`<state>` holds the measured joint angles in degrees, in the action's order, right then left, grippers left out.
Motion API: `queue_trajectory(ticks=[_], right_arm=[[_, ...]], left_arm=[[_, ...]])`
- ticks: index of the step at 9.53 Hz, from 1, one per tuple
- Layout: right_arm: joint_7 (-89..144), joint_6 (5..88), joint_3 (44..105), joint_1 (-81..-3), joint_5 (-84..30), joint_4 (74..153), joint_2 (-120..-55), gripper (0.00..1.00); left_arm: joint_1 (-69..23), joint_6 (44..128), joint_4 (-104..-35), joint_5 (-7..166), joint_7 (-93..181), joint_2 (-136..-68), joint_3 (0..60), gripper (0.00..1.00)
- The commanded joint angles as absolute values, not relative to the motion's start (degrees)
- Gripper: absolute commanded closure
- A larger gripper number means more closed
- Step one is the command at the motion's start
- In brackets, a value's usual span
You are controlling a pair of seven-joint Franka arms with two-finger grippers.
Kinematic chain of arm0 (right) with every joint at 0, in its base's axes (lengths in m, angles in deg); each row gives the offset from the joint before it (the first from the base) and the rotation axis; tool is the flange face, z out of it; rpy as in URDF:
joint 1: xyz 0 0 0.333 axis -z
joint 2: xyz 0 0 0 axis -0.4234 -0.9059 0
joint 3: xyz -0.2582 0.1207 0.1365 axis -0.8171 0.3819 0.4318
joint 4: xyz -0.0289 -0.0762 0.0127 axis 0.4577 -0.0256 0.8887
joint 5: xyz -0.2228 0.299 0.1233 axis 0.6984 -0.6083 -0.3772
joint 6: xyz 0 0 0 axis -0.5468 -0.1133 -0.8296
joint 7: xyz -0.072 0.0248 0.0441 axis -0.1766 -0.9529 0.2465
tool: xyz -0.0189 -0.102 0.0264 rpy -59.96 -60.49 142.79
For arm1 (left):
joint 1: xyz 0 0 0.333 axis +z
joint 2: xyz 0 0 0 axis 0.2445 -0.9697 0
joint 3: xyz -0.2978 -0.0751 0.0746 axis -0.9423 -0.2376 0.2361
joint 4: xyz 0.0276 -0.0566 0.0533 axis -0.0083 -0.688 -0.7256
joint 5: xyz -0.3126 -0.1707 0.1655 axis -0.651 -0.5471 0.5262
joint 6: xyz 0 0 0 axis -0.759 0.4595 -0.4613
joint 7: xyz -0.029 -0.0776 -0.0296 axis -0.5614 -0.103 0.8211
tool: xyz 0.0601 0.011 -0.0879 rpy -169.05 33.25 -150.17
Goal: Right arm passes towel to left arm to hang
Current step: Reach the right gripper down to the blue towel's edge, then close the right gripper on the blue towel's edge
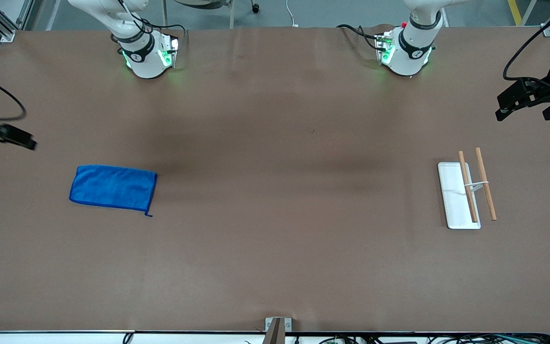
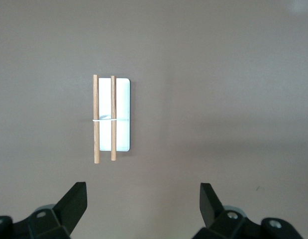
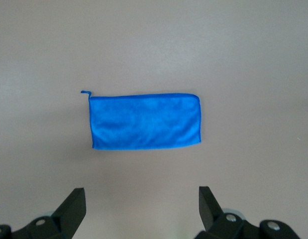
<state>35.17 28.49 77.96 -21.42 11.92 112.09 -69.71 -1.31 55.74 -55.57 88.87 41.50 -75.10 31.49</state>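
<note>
While both arms are raised, towel flat on brown counter at frame's left, rack at frame's right, left gripper spread wide, right gripper likewise, no readable writing.

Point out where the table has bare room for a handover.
Bare brown table runs between the towel and the white rack, also nearer the camera. Nowhere is crowded. Left gripper and right gripper hang open above the ends.

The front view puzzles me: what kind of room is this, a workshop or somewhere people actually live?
Most likely a robotics lab, not a home. Two white arms are bolted to a brown-covered table, loose cables run along its edges, and the only props are a blue towel and a small wooden-rod hanging rack, laid out for a test.
</note>
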Motion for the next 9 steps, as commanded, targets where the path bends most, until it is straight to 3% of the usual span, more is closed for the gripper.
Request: queue_trajectory(ticks=[1, 4, 8, 9], right_arm=[[33.1, 43.5, 77.9, -21.4, 12.0, 127.3, -68.6, 0.0], [27.2, 68.9, 77.8, -19.3, 12.2, 141.6, -74.5, 0.0], [27.4, 87.8, 77.7, -18.6, 12.2, 146.5, -85.2, 0.0], [27.3, 88.7, 77.8, -18.7, 12.2, 147.1, -86.0, 0.0]], left_arm=[[-1.0, 55.8, -56.8, 88.1, 40.9, -75.6, 31.3, 0.0], [-1.1, 55.5, -57.1, 88.4, 40.9, -75.6, 31.0, 0.0], [-1.8, 56.6, -56.5, 88.7, 40.6, -76.9, 30.7, 0.0], [-1.9, 56.6, -56.5, 88.8, 40.6, -77.2, 30.7, 0.0]])
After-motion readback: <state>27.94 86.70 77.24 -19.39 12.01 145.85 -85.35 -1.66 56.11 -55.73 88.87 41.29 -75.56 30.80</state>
